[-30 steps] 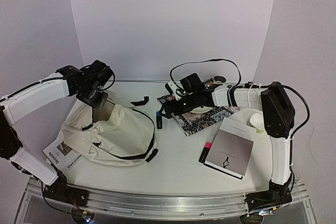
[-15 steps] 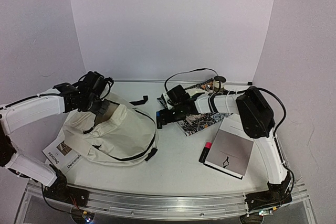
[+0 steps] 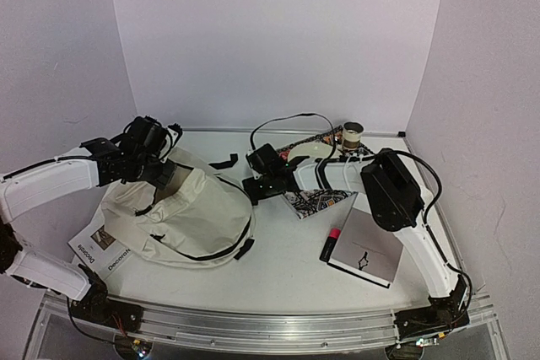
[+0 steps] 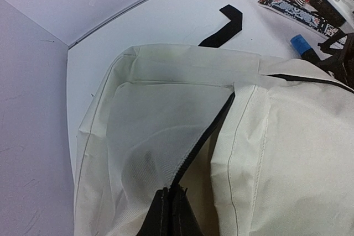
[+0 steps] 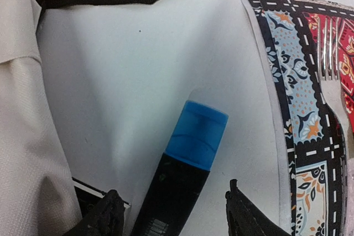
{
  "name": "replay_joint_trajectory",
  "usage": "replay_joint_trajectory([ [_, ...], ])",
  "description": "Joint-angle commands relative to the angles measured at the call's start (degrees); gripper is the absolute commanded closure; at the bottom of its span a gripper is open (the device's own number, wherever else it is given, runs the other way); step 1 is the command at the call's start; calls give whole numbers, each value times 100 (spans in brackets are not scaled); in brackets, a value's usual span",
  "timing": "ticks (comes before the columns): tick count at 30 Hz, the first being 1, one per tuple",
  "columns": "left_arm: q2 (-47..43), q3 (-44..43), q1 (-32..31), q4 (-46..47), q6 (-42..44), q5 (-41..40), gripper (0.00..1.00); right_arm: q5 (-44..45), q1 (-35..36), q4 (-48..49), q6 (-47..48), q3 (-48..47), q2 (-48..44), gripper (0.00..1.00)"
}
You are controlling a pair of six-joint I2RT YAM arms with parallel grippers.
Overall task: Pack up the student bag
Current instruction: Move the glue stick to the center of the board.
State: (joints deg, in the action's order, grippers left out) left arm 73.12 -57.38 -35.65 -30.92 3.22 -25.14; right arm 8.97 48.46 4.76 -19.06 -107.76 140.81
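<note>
The left hand (image 4: 171, 209) is clenched on the black zipper edge of the student bag (image 3: 190, 217). If that pinch slips, the mouth would likely fall shut. The right hand (image 5: 174, 214) straddles a blue-capped highlighter (image 5: 193, 136), jaws apart and not gripping. Its bag-side finger could snag fabric. The bag slumps on the left of the surface (image 3: 278, 259), cream and soft, mouth gaping.

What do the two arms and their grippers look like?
The left arm and right arm have white shells, black joints and loose black cables. The left gripper and right gripper are black, each with two fingers.
</note>
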Motion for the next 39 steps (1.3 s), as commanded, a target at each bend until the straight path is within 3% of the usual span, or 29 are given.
replay_joint_trajectory([
  [1, -306, 3, 22, 335, 64, 228, 100, 637, -5, -735, -124, 151, 82, 44],
  [17, -728, -38, 23, 331, 101, 808, 100, 735, 590, -1129, -612, 3592, -2386, 100],
  [23, -641, -74, 23, 328, 145, 1157, 100, 421, 911, -1442, -977, 4444, -3264, 100],
  [26, -630, -112, 23, 323, 159, 1392, 100, 352, 1119, -1979, -1236, 4625, -3479, 95],
  [32, -705, -102, 23, 323, 170, 1378, 100, 217, 1354, -2969, -1449, 4544, -3524, 77],
  [39, -527, -98, 17, 289, 179, 1356, 100, 399, 1351, -3306, -1097, 3887, -3102, 52],
])
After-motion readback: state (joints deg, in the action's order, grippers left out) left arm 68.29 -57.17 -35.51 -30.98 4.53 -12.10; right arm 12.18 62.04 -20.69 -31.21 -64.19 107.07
